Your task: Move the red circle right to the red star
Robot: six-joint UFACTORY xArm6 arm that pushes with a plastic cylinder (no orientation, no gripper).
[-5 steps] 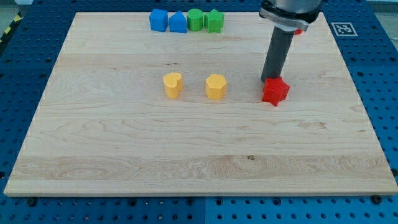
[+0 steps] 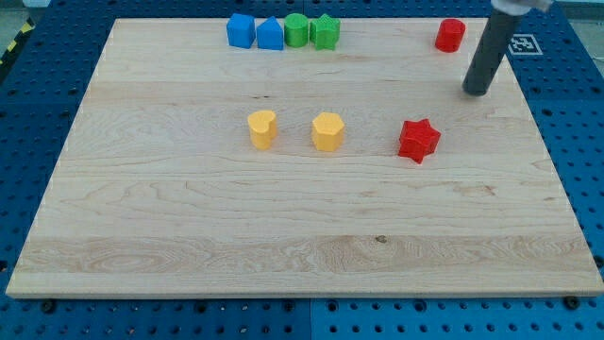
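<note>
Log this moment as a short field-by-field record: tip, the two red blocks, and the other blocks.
tip: my tip is on the board toward the view's right, touching no block
red circle: red circle near the view's top right corner, up and left of the tip
red star: red star below and left of the tip, well apart from the circle
yellow blocks: two mid-board, left of the star
top row: two blue blocks, two green blocks

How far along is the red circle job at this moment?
Nothing looks done: the red circle sits near the board's top edge, far from the red star. My tip is just right of and below the circle, touching neither. Left: push the circle down to the star's right side.
</note>
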